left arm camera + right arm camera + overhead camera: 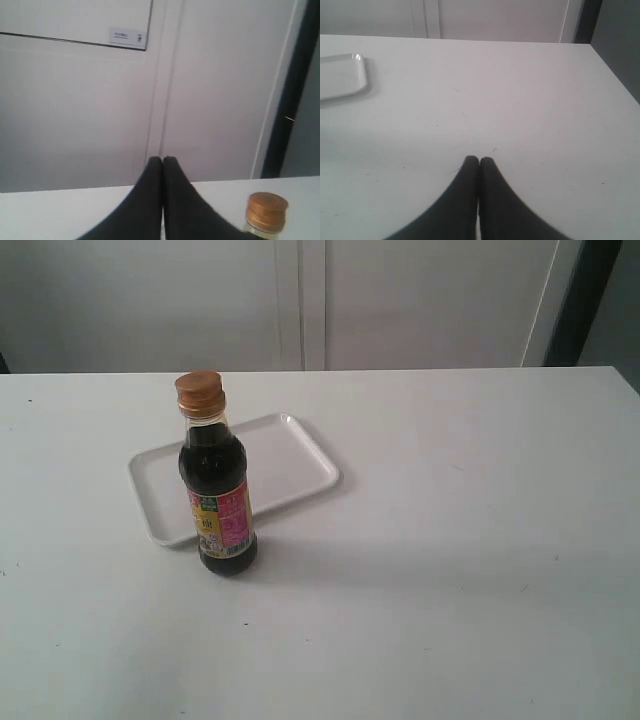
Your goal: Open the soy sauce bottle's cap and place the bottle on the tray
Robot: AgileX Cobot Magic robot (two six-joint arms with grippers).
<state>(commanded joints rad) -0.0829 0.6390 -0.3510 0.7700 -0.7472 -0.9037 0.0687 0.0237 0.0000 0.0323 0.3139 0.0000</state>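
The soy sauce bottle (218,490) stands upright on the white table, just in front of the tray (290,465), dark liquid inside and a pink-and-yellow label low on it. Its copper-orange cap (200,392) is closed. In the left wrist view the cap (266,212) shows beside my left gripper (162,160), whose black fingers are pressed together and hold nothing. My right gripper (479,161) is also shut and empty above bare table, with a corner of the tray (350,75) far off. Neither gripper appears in the exterior view.
The white table (470,540) stretches wide to the right of the bottle. A pale wall with panel seams (312,300) runs behind its far edge, and a dark vertical strip (590,300) stands at the back right.
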